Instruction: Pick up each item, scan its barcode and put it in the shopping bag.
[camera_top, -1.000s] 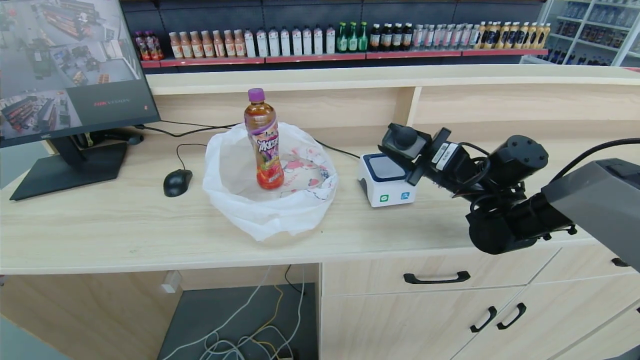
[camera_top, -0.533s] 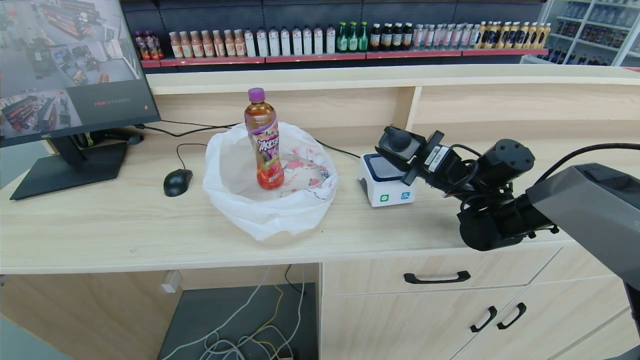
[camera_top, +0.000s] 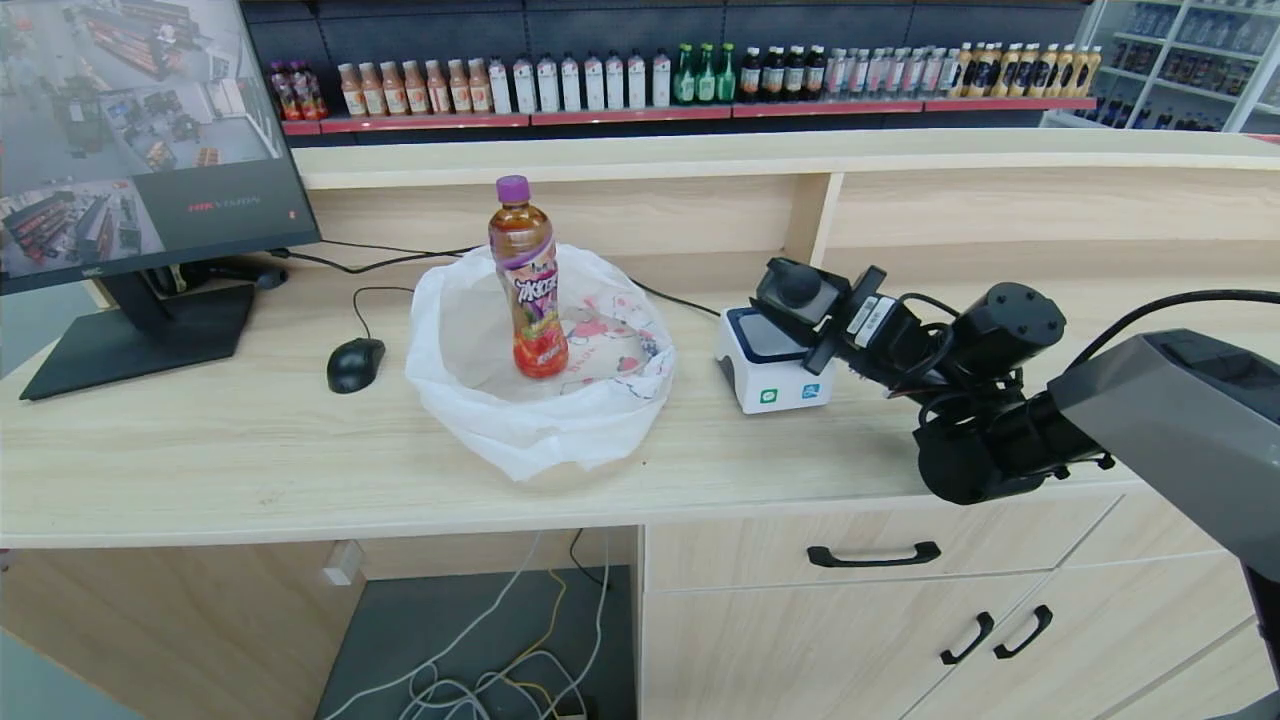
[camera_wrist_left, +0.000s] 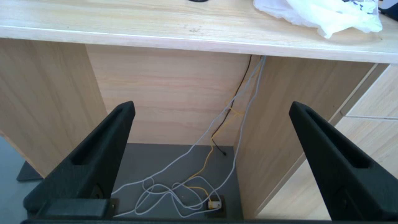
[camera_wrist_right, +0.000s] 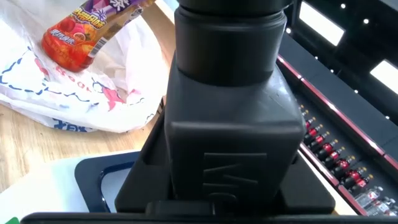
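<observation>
A tea bottle (camera_top: 527, 280) with a purple cap stands upright inside the white shopping bag (camera_top: 610, 400) on the wooden counter (camera_top: 250, 450). To the bag's right sits a white scanner box (camera_top: 770, 375). My right gripper (camera_top: 800, 290) hovers just over that box, shut on a black handheld scanner (camera_wrist_right: 227, 124). Past it, the right wrist view takes in the bottle (camera_wrist_right: 93, 25), the bag (camera_wrist_right: 37, 81) and the box's dark window (camera_wrist_right: 93, 180). My left gripper (camera_wrist_left: 211, 168) hangs open before the counter's front edge, nothing between its fingers (camera_wrist_left: 87, 162).
A monitor (camera_top: 130, 130) and a black mouse (camera_top: 354, 364) stand left of the bag. Cables (camera_wrist_left: 205, 180) lie on the floor under the counter. Drawers with black handles (camera_top: 873, 555) are below the right arm. Bottle shelves (camera_top: 680, 80) line the back wall.
My right arm has drifted slightly left and lower with the black scanner, settling over the white box. The bottle and bag have not moved.
</observation>
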